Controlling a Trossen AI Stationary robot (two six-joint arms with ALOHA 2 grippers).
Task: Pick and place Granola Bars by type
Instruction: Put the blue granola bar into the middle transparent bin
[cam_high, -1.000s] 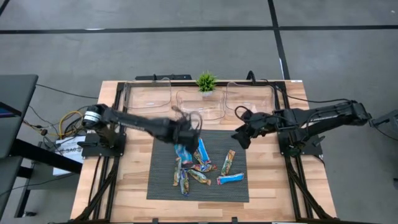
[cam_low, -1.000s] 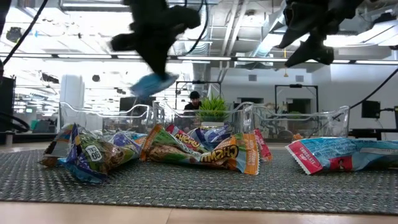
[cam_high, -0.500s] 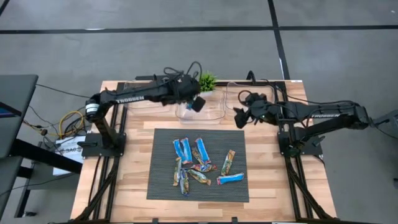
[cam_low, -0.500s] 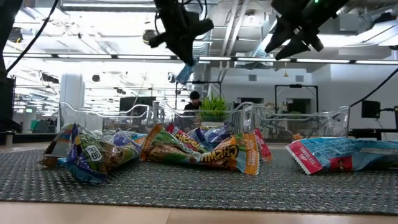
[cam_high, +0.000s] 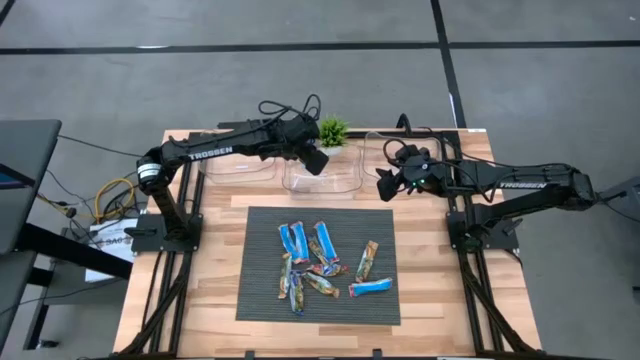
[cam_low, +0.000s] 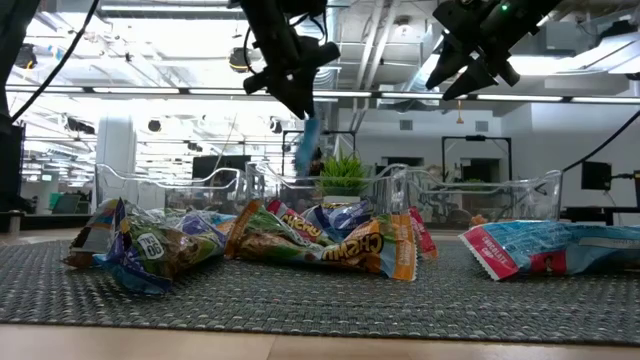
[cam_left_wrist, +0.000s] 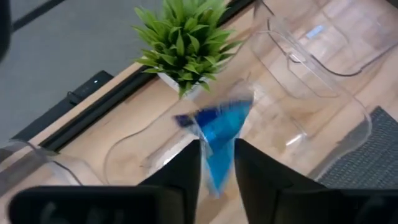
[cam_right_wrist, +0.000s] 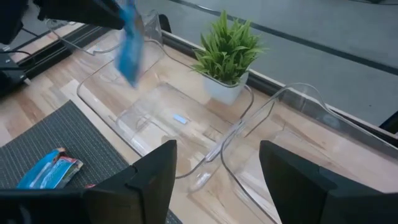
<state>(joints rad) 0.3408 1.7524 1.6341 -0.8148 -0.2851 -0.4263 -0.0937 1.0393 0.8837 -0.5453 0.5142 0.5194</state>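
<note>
My left gripper (cam_high: 318, 163) is high over the middle clear bin (cam_high: 322, 176) and is letting go of a bright blue granola bar (cam_low: 305, 146), which also shows in the left wrist view (cam_left_wrist: 219, 138) and in the right wrist view (cam_right_wrist: 129, 42). The other granola bars (cam_high: 318, 262), blue, tan-green and mixed, lie in a loose pile on the dark mat (cam_high: 262, 298); the low view shows them close up (cam_low: 300, 238). My right gripper (cam_high: 384, 186) hovers open and empty near the wall between the middle and right bins (cam_right_wrist: 217, 186). My left gripper is releasing the blue bar from between its two fingers (cam_left_wrist: 189, 168). The fingers slant down from above. The bar is lifted clear and nearly upright below the fingertips (cam_low: 304, 125), over the middle bin.
Three clear bins stand in a row at the table's far edge: left (cam_high: 238, 156), middle, right (cam_high: 408, 156). A small potted plant (cam_high: 331, 131) sits behind the middle bin. Bare wood lies on both sides of the mat. A person shows far off in the room (cam_low: 314, 158).
My left gripper has risen from above the pile and swung toward the far edge, carrying the blue bar to over the middle bin, where the bar is now nearly upright. My right gripper has moved toward the far edge, then kept still.
</note>
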